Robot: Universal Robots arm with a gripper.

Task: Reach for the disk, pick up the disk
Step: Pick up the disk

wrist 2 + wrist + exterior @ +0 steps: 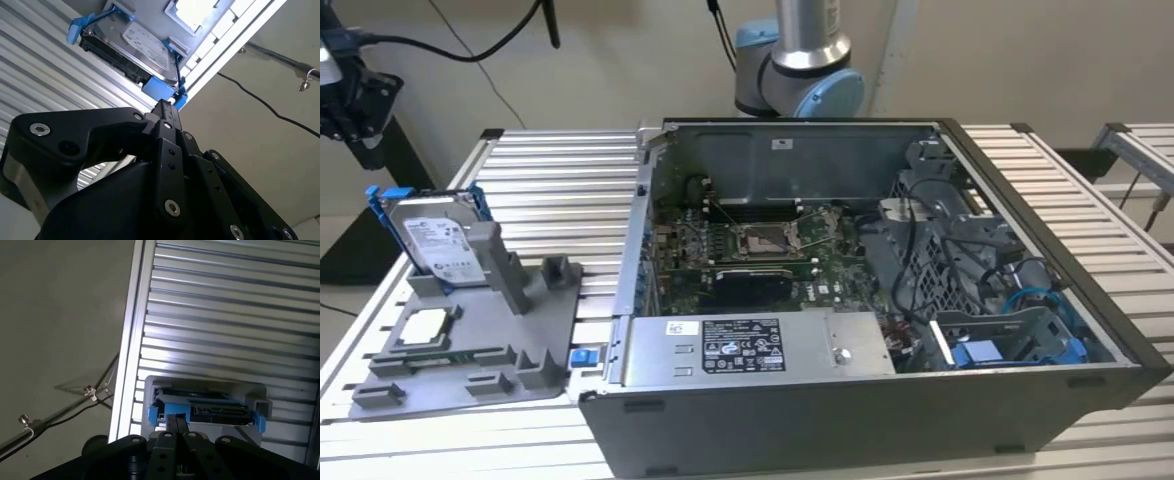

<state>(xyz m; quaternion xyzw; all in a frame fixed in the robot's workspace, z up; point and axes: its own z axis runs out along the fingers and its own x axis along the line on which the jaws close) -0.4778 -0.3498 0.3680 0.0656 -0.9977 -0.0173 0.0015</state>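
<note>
The disk (438, 240) is a silver-grey hard drive with a white label in a bright blue frame. It stands on edge in a grey holder (520, 330) at the exterior view's left. In both wrist views my gripper (176, 422) hangs above the disk (205, 407), apart from it, with its black fingers pressed together and nothing between them. In the second wrist view the gripper (166, 107) lines up with a blue corner of the disk (145, 47). A black part of the arm's end (347, 100) shows at the exterior view's upper left, above the disk.
An open computer case (881, 400) fills the middle of the slatted aluminium table (560, 180). A small square chip (427, 325) lies on the grey holder. The table's edge and the floor with a cable (60, 412) lie just beside the disk.
</note>
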